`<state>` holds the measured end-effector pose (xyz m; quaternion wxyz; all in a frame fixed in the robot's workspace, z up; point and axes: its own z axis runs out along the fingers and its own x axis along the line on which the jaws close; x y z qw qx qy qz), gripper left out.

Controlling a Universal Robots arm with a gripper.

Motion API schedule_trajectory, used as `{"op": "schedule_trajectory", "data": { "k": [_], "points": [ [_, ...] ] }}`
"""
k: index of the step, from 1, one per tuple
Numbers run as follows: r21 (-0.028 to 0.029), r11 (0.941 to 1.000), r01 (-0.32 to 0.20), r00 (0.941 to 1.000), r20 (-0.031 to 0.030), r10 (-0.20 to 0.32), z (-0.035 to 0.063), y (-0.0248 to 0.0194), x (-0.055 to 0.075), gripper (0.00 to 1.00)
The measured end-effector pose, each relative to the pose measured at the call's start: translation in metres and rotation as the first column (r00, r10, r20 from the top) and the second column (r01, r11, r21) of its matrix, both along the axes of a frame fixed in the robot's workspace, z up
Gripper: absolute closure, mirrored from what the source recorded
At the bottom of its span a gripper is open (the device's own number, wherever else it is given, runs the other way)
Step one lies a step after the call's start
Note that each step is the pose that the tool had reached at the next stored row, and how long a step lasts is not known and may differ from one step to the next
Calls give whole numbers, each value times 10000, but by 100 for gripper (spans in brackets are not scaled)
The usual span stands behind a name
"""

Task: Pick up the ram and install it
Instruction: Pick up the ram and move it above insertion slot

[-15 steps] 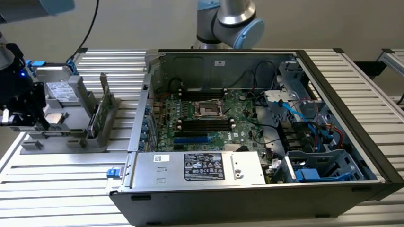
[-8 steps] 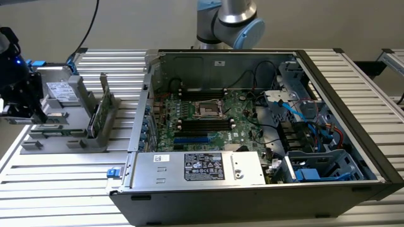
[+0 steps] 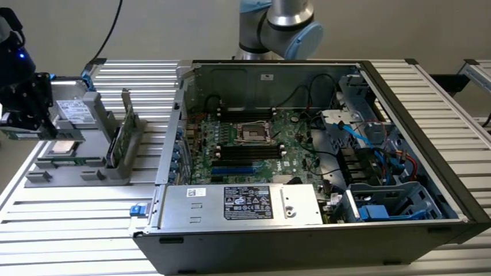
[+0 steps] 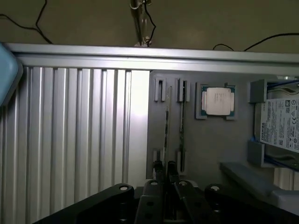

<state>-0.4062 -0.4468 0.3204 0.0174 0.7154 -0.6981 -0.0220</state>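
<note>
My gripper [image 3: 29, 127] hangs above the grey parts holder [image 3: 92, 167] at the exterior view's left, shut on the ram [image 3: 17, 135], a thin green stick held level under the fingers. In the wrist view the ram [image 4: 167, 121] shows edge-on, reaching out from between the nearly closed fingertips [image 4: 159, 169] of the gripper [image 4: 165, 167], above the holder's slots. A second thin stick [image 4: 181, 123] stands in the neighbouring slot. The open computer case [image 3: 429, 115] lies at the exterior view's right, its motherboard [image 3: 295, 135] showing black memory slots [image 3: 249, 150].
On the holder sit a square silver processor [image 4: 217, 100], a labelled drive [image 4: 280, 123] and an upright green card with a bracket [image 3: 127, 123]. The case holds a power supply [image 3: 241, 204], cables [image 3: 368, 135] and a drive cage [image 3: 387, 201]. Ribbed aluminium table [image 3: 77, 230] surrounds everything.
</note>
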Motion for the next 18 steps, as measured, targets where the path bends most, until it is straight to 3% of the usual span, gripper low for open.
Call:
{"op": "schedule_trajectory", "data": {
  "k": [18],
  "points": [
    [51,10000,-7,9994,-344,9,370,0,573,86]
  ]
}}
